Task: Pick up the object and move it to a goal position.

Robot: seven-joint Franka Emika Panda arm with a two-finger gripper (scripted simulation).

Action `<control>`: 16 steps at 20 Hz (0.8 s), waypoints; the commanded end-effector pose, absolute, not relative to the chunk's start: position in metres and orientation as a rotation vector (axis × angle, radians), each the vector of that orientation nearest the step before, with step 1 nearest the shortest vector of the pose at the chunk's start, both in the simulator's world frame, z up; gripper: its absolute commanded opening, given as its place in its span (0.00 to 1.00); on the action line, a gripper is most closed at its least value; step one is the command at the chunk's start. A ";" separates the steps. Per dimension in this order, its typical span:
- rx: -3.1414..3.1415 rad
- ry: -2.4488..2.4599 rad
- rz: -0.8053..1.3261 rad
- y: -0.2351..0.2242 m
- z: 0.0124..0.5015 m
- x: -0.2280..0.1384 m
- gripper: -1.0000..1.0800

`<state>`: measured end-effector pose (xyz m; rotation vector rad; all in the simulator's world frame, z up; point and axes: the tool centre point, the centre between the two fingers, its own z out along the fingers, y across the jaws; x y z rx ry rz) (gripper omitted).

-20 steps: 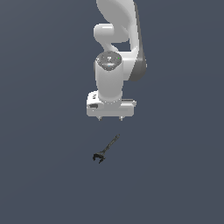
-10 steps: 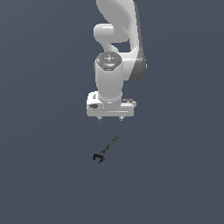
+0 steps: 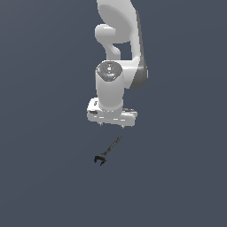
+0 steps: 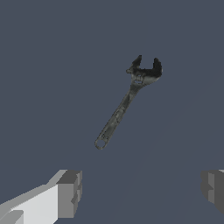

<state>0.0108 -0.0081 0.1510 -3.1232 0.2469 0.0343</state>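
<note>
The object, a small dark grey wrench (image 3: 107,151), lies flat on the grey floor with its forked jaw toward the exterior view's lower left. In the wrist view the wrench (image 4: 124,105) lies whole, slanted, beyond the fingers. My gripper (image 3: 111,127) hangs from the white arm above the handle end of the wrench, apart from it. The gripper (image 4: 142,190) is open and empty, its two fingertips (image 4: 70,192) set wide apart.
A plain dark grey floor (image 3: 177,177) spreads all around. The white arm (image 3: 117,53) rises above the gripper. No other object shows.
</note>
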 end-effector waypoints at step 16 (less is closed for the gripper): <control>-2.981 0.975 0.014 -0.014 0.086 0.059 0.96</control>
